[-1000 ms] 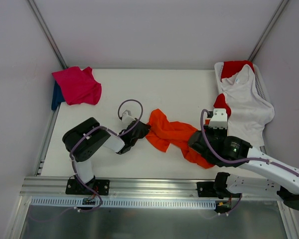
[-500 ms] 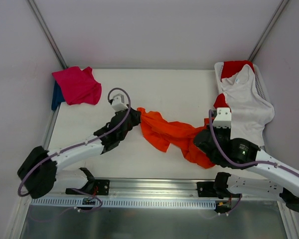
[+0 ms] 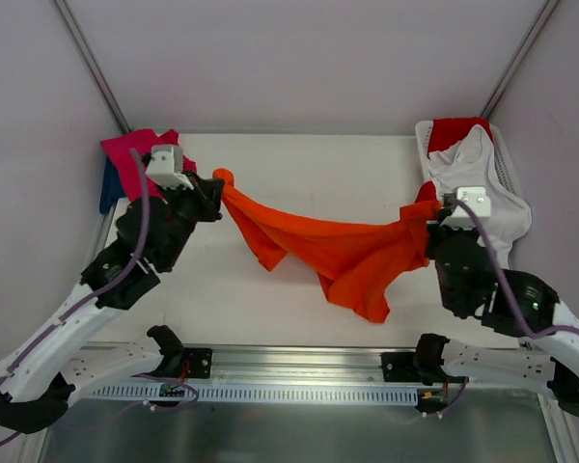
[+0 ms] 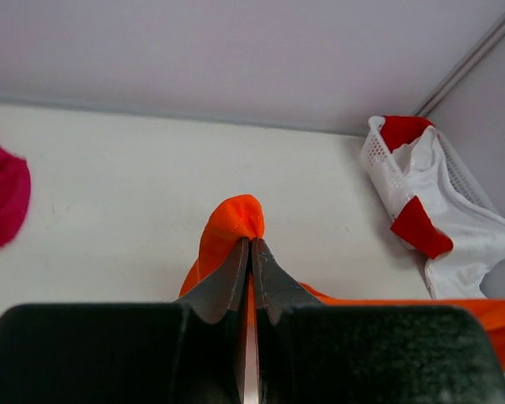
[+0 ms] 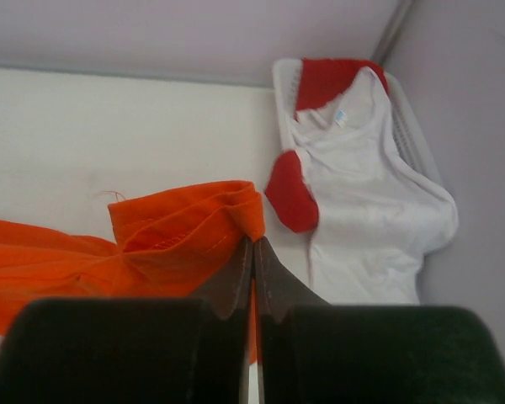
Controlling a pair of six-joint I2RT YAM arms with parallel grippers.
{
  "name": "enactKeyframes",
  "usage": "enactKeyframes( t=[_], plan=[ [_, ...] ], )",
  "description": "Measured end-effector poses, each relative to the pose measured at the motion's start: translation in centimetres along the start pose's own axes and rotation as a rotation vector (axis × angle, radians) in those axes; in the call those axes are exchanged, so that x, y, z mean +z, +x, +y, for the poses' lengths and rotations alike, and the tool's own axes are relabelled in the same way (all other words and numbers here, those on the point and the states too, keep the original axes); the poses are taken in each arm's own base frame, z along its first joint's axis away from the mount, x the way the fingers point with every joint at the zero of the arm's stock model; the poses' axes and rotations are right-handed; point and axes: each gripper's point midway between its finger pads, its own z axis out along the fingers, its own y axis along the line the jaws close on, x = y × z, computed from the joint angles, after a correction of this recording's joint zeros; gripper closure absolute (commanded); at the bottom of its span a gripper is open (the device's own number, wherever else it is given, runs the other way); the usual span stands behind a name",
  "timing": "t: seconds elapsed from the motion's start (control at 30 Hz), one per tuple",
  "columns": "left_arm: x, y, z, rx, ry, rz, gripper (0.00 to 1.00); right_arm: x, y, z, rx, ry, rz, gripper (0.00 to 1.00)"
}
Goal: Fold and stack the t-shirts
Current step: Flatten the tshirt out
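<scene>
Black-jawed and clamped tight, the left gripper (image 4: 251,244) near the far-left corner and the right gripper (image 5: 252,244) by the right edge each pinch the orange t-shirt (image 3: 338,246). They hold it stretched above the table (image 3: 318,164), likely to spread it for folding.

white table top (image 3: 328,169) – matte, soft even light. plain pale grey walls (image 3: 299,58) on the far, left and right sides box it in. two aluminium struts run up the far corners: left strut (image 3: 90,63), right strut (image 3: 521,53). near edge – aluminium rail (image 3: 299,359) across the full width, slotted white cable duct (image 3: 289,393) just nearer than it, then a grey metal sheet (image 3: 289,434). white plastic basket (image 3: 508,166) sits in the far right corner of the table.
</scene>
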Motion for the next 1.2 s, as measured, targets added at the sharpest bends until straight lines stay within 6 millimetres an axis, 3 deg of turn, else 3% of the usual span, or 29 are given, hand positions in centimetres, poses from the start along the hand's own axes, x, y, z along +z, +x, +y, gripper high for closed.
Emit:
enactKeyframes(
  t=[0.17,0.27,0.37,0.47,0.6,0.73,0.93,1.03,1.2],
  plan=[
    [-6.2,-8.9,-1.8,0.049,0.184,-0.125,1.00,-2.6,-5.5,-2.2,0.202,-0.218,-0.129,0.99],
    [-12.2,-14.3,-2.5,0.057,0.342,-0.247,1.00,-5.6,-10.1,-3.8,0.297,-0.424,-0.239,1.00],
    [-18.2,-18.8,-2.6,0.051,0.471,-0.374,1.00,-9.4,-14.3,-4.1,0.326,-0.661,-0.335,1.00],
    [-23.2,-21.6,-2.5,0.043,0.578,-0.467,1.00,-13.0,-17.2,-2.6,0.301,-0.889,-0.387,0.99],
    [-26.1,-22.2,-3.3,0.057,0.695,-0.487,1.00,-16.7,-17.7,1.1,0.224,-1.157,-0.380,0.99],
    [-26.8,-20.8,-4.5,0.084,0.784,-0.436,1.00,-18.9,-16.9,3.2,0.180,-1.319,-0.349,0.99],
    [-26.0,-19.1,-5.3,0.102,0.816,-0.379,1.00,-20.0,-17.0,3.1,0.195,-1.372,-0.371,1.00],
    [-23.5,-17.4,-5.3,0.106,0.765,-0.327,1.00,-18.9,-17.0,3.2,0.205,-1.315,-0.370,1.00],
    [-15.7,-12.9,-4.5,0.111,0.560,-0.232,1.00,-14.2,-15.5,4.8,0.169,-1.104,-0.309,1.00]
  ],
)
